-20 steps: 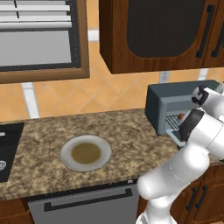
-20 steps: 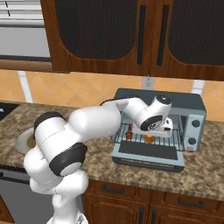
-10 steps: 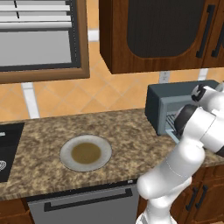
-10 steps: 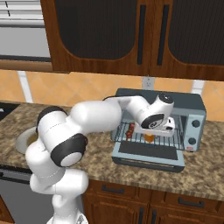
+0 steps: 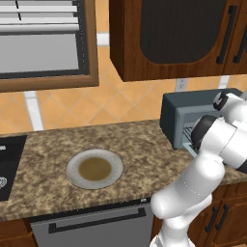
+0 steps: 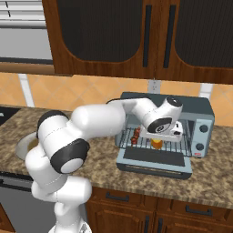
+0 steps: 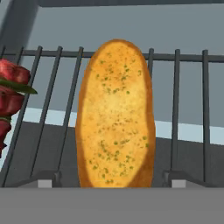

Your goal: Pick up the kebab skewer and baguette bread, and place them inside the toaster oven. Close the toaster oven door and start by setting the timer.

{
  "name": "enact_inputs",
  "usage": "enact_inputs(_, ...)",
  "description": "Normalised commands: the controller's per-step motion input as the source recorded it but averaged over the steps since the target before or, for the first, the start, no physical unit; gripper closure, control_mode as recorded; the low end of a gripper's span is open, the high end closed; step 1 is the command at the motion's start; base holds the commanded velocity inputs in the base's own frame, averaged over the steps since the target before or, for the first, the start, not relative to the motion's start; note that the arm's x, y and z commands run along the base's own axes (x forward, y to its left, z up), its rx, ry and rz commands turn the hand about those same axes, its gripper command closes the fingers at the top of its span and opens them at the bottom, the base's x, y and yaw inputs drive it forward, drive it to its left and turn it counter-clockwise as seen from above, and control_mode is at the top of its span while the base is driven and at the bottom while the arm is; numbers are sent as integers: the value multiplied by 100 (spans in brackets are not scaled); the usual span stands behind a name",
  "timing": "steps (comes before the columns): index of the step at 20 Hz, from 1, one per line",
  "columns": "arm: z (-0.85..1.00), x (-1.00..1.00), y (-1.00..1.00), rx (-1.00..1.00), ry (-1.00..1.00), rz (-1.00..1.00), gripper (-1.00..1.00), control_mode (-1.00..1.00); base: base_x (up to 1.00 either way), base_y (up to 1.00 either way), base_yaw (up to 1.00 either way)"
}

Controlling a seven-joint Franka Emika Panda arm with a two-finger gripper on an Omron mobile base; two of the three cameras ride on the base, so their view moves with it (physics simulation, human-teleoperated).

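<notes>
The slate blue-grey toaster oven (image 6: 202,113) stands on the right of the counter with its door (image 6: 154,160) folded down flat. Inside, the golden baguette bread (image 7: 116,113) lies on the wire rack (image 7: 188,109). The kebab skewer (image 7: 11,94) with its red chunks lies on the rack to the bread's left. My gripper (image 6: 158,139) reaches into the oven just above the baguette bread (image 6: 157,144). Its jaws stand open, one grey fingertip (image 7: 47,180) on each side of the loaf and clear of it. In the left base view my arm hides the opening of the oven (image 5: 173,116).
A round grey plate (image 5: 94,168) with a brown centre sits on the speckled granite counter (image 5: 140,144) left of the oven. Dark wooden wall cabinets (image 6: 136,36) hang above. A black cooktop (image 5: 9,159) lies at the far left. The oven's knobs (image 6: 203,129) are on its right front.
The jaws have spread apart and let go of the baguette bread, which now rests on the rack. The arm has stayed inside the oven.
</notes>
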Motion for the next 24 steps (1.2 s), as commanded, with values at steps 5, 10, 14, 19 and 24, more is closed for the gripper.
enact_inputs(5, 12, -23, 4, 0, 0, 0, -100, -100, 0, 0, 0)
enact_inputs(10, 0, -94, 6, 0, 2, -17, -100, -100, 0, 0, 0)
enact_inputs(14, 0, -72, 16, 0, 13, -26, -100, -100, 0, 0, 0)
enact_inputs(19, -50, -23, 42, -9, 15, -24, -100, -100, 0, 0, 0)
enact_inputs(24, -39, 0, 20, -6, 5, -11, -100, -100, 0, 0, 0)
